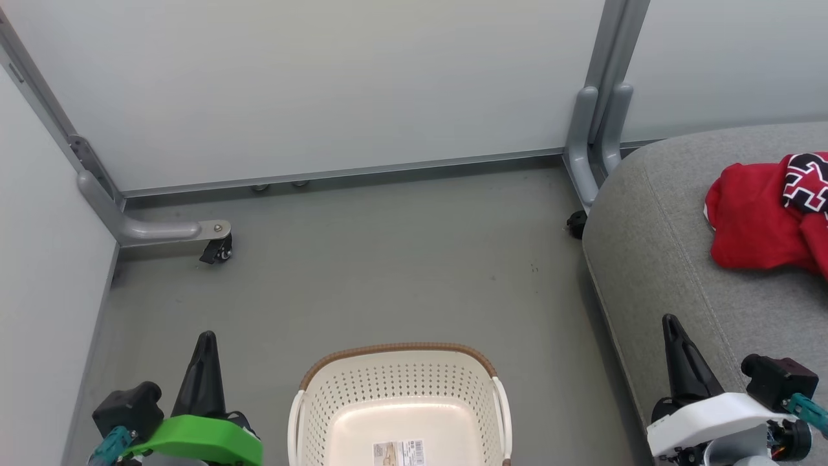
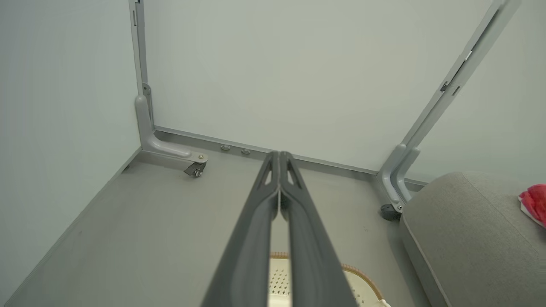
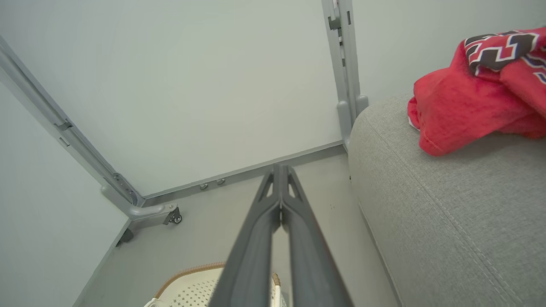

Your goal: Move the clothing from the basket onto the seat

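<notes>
Red clothing [image 1: 757, 220]: lying bunched toward the seat's far right edge, with the lettered jersey [image 1: 805, 181] resting on top.
Seat [image 1: 673, 272]: standing to the right of the basket.
Basket [image 1: 401, 382]: sitting on the floor [image 1: 388, 272], with a paper label [image 1: 399, 452] lying inside.
Left gripper [image 1: 207, 340]: hanging left of the basket, fingers pressing together, gripping nothing.
Right gripper [image 1: 669, 322]: hovering at the seat's near left edge, fingers pressing together, gripping nothing.

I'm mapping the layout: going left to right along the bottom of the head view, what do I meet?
left gripper → basket → right gripper
</notes>
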You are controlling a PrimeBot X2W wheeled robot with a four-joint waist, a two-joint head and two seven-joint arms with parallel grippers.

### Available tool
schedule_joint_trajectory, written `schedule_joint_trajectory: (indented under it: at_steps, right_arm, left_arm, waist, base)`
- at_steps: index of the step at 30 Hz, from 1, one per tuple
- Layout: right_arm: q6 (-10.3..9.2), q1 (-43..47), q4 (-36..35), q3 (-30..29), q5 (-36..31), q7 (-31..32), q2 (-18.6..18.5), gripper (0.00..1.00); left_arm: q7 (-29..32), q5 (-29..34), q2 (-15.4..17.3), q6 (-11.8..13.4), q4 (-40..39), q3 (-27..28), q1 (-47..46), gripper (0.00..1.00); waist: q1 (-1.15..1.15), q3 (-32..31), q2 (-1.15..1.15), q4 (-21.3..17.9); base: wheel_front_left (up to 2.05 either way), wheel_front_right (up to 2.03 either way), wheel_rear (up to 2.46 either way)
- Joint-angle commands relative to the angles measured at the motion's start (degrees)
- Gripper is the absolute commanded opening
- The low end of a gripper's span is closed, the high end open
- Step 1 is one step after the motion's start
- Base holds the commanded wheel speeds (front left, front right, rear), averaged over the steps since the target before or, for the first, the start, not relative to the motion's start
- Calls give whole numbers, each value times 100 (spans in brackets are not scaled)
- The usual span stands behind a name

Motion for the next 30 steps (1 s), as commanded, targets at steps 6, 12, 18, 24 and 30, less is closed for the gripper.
schedule_joint_trajectory:
  at_steps: [6,12,18,24,30]
  right_arm:
    - [-1,-195,-33,-58,741,183,-39,0]
    - [-2,-241,2,-89,1285,323,-43,0]
    - [-2,-287,35,-118,1795,454,-47,0]
    - [-2,-327,66,-146,2275,578,-51,0]
    - [-2,-363,99,-172,2743,698,-55,0]
  left_arm:
    - [164,-745,10,-52,-108,96,-187,0]
    - [302,-1300,9,-76,-109,153,-229,0]
    - [433,-1815,7,-97,-107,210,-269,0]
    - [556,-2305,7,-118,-104,261,-305,0]
    - [678,-2778,5,-137,-101,314,-340,0]
  waist:
    - [0,9,9,-16]
    - [0,18,12,-31]
    - [0,26,15,-46]
    - [0,35,18,-61]
    - [0,43,21,-77]
  base:
    - [0,0,0]
    - [0,0,0]
    - [0,0,0]
    - [0,0,0]
    - [0,0,0]
